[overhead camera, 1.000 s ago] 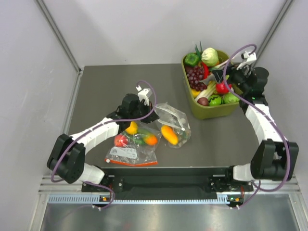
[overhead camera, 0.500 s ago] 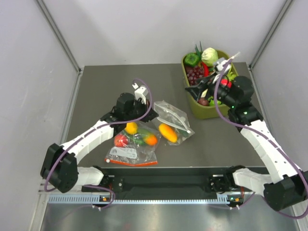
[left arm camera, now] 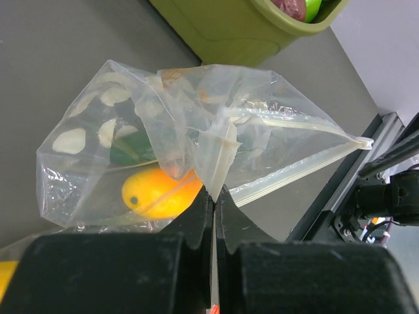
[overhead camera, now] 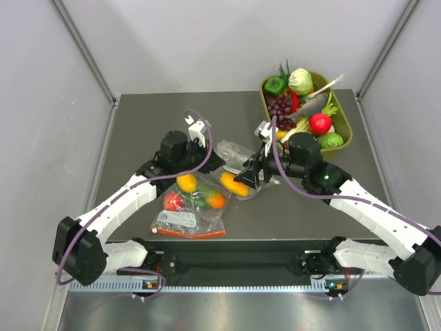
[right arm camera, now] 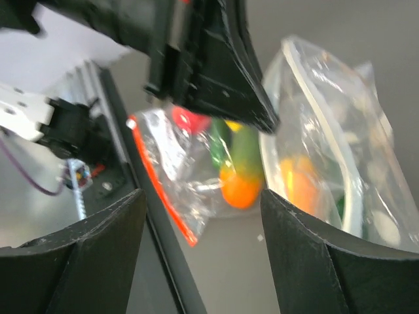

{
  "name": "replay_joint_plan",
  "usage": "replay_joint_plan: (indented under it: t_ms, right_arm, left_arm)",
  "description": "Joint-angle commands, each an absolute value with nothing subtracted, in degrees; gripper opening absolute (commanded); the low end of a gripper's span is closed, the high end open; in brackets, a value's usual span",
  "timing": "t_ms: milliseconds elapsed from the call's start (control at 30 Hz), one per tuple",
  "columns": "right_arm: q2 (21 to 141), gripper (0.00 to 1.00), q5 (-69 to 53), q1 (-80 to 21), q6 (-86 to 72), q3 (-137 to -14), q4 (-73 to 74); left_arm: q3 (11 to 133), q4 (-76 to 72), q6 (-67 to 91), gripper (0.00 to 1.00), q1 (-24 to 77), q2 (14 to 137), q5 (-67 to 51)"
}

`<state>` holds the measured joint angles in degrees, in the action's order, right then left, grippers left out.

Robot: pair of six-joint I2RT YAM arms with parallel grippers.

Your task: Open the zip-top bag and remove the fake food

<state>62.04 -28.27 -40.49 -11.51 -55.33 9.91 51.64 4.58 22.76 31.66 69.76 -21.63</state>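
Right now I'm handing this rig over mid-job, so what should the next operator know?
Left claw: shut, pinching the zip-top bag film near its zip edge.
Right claw: open, empty, facing the bag's mouth.
Fake food: both pieces inside the bag.
Done: one side gripped; mouth looks partly parted.
Left: grip the other side, widen the mouth, take the food out.

We list one zip-top bag (left arm camera: 275,131), clear with white polka dots, held up over the grey table (left arm camera: 65,59) by the left claw, zip mouth parted, holding fake food: a yellow-orange mango-like fruit (left arm camera: 160,196) beside a dark green cucumber-like piece (left arm camera: 131,149).
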Motion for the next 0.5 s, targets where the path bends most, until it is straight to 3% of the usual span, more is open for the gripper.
replay_joint_plan:
  t_ms: [0, 267, 467]
  right_arm:
    - [60.66, 0.7, -18.92, -42.71, -8.27, -54.85, 13.79]
    - [55.63, 0.71, -0.46, -42.89, -0.45, -53.26, 18.71]
    - [56.95, 0.7, -0.7, -42.89, 2.64, -53.26, 21.97]
  left_arm:
    - [53.7, 4.92, 21.89, 0.0, 31.9, 67.94, -22.15]
    - [54.67, 8.43, 19.95, 0.0, 31.9, 66.71, -21.45]
    - [54.67, 9.05, 19.78, 0.0, 31.82, 66.18, -21.36]
